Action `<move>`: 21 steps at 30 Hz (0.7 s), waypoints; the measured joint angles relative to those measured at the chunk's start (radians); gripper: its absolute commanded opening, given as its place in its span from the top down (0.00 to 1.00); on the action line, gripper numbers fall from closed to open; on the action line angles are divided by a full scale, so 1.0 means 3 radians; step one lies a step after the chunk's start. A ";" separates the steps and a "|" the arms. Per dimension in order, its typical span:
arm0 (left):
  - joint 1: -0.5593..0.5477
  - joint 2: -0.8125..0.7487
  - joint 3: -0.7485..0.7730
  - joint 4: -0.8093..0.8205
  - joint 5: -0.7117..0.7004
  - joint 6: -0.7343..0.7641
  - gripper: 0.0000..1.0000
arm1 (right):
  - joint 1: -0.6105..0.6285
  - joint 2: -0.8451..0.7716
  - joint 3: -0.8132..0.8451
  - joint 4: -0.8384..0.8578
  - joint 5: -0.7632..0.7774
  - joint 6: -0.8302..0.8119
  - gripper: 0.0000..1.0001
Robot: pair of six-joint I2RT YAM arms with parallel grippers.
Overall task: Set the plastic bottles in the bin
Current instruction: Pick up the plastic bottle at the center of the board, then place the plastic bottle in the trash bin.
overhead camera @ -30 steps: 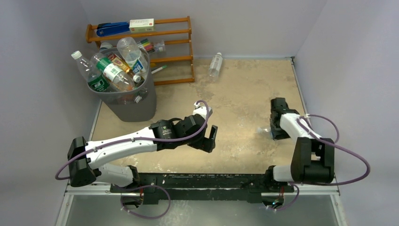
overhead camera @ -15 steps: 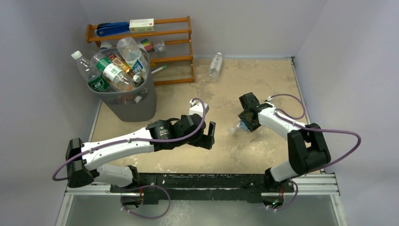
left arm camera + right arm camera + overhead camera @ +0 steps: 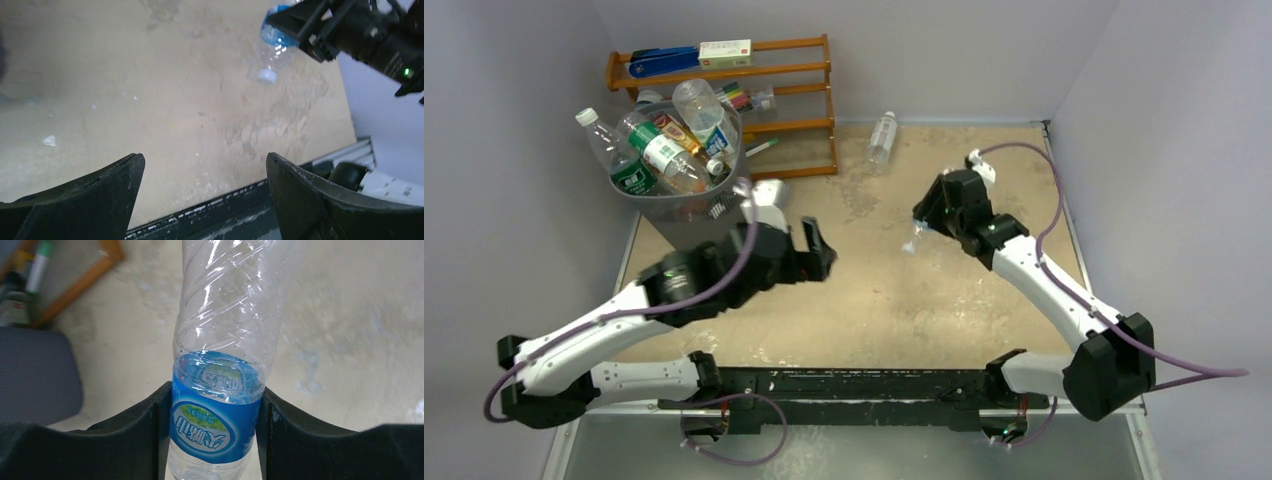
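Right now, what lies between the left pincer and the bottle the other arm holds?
Only bare, stained tabletop lies between the left pincer and the blue-labelled bottle, seen in the top and left wrist views.

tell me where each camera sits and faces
Top external: above, behind the bases, looking down on the table; both arms and the grey mesh-walled plastic bin show.
Left wrist: on the left arm, facing down across the table; the open left gripper frames it.
Right wrist: looks along the right gripper, shut on a clear blue-labelled plastic bottle.
Shared: both wrist views show that bottle.
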 measured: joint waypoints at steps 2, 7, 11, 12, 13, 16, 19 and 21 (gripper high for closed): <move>0.0150 -0.0168 0.0174 -0.0172 -0.0092 -0.0011 0.04 | 0.0000 0.0075 0.0292 0.0027 -0.0080 -0.0182 0.47; 0.0498 -0.0280 0.0855 -0.0687 -0.0381 0.0031 0.01 | 0.0074 0.0462 0.1205 0.0205 -0.0375 -0.0608 0.46; 0.0501 -0.0277 0.1292 -0.0890 -0.0501 0.0041 0.01 | 0.0223 0.0668 0.1680 0.0381 -0.0708 -0.0870 0.46; 0.0501 -0.0277 0.1362 -0.0904 -0.0505 0.0039 0.01 | 0.0253 0.0699 0.1760 0.0430 -0.0834 -0.0926 0.46; 0.0501 -0.0285 0.1418 -0.0904 -0.0504 0.0039 0.01 | 0.0277 0.0717 0.1815 0.0477 -0.0956 -0.0977 0.46; 0.0501 -0.0326 0.1483 -0.0855 -0.0464 0.0037 0.01 | 0.0354 0.0724 0.1873 0.0642 -0.1373 -0.1104 0.46; 0.0501 -0.0360 0.1409 -0.0666 -0.0352 0.0038 0.01 | 0.0450 0.0670 0.1855 0.0795 -0.1851 -0.1221 0.45; 0.0501 -0.0383 0.1312 -0.0515 -0.0287 0.0042 0.01 | 0.0515 0.0576 0.1789 0.0882 -0.2112 -0.1273 0.45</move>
